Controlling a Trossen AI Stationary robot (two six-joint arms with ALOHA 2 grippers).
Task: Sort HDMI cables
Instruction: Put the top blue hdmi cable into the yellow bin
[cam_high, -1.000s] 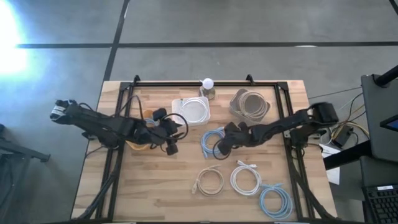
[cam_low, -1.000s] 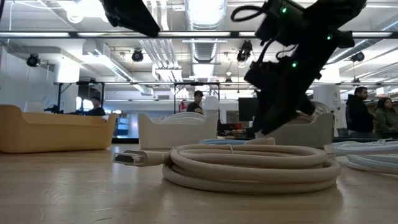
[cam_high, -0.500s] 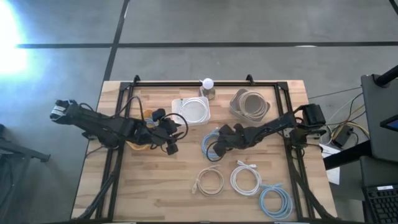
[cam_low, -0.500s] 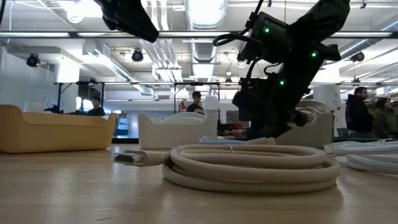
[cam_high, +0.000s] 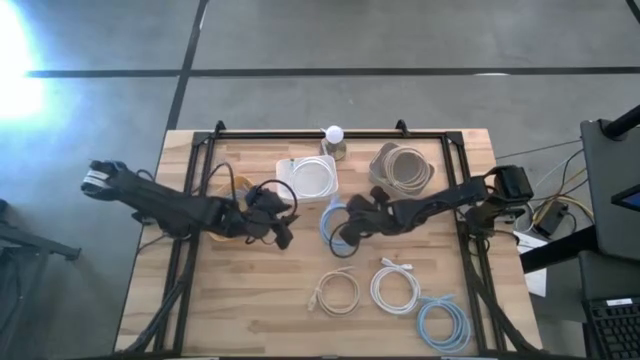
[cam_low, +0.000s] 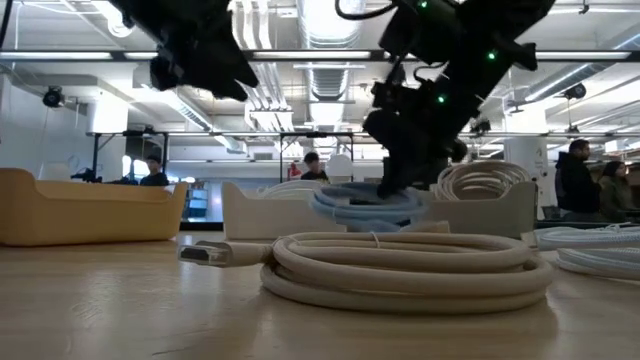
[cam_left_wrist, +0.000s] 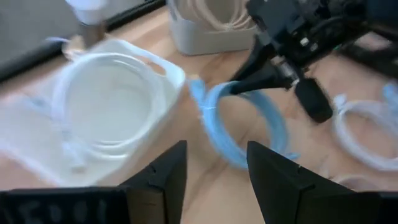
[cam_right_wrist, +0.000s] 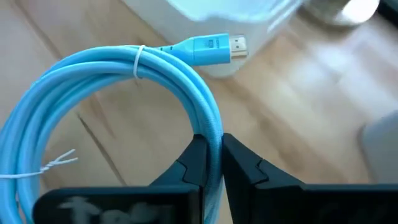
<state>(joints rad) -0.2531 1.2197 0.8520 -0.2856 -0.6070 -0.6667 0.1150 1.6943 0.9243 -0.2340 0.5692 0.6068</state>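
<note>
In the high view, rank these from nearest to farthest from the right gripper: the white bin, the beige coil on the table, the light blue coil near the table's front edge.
From the right gripper, shut on a light blue cable:
1. White bin, just behind it, toward the left arm.
2. Beige coil, in front of it.
3. Light blue coil, far front, on the right arm's side.

We see open wooden tabletop (cam_high: 250, 290) along the near left, where a gripper could pass freely. The near right is crowded: a beige coiled cable (cam_high: 338, 292), a white coiled cable (cam_high: 395, 288) and a light blue coiled cable (cam_high: 443, 325) lie close together. At the far edge a white square bin (cam_high: 307, 177) and a grey bin of beige coils (cam_high: 401, 166) stand side by side with a narrow gap between them. The right gripper (cam_high: 348, 228), clamped on a lifted light blue cable coil (cam_high: 335, 222), fills the centre, and the left gripper (cam_high: 283, 230) hangs just beside it, fingers apart.
</note>
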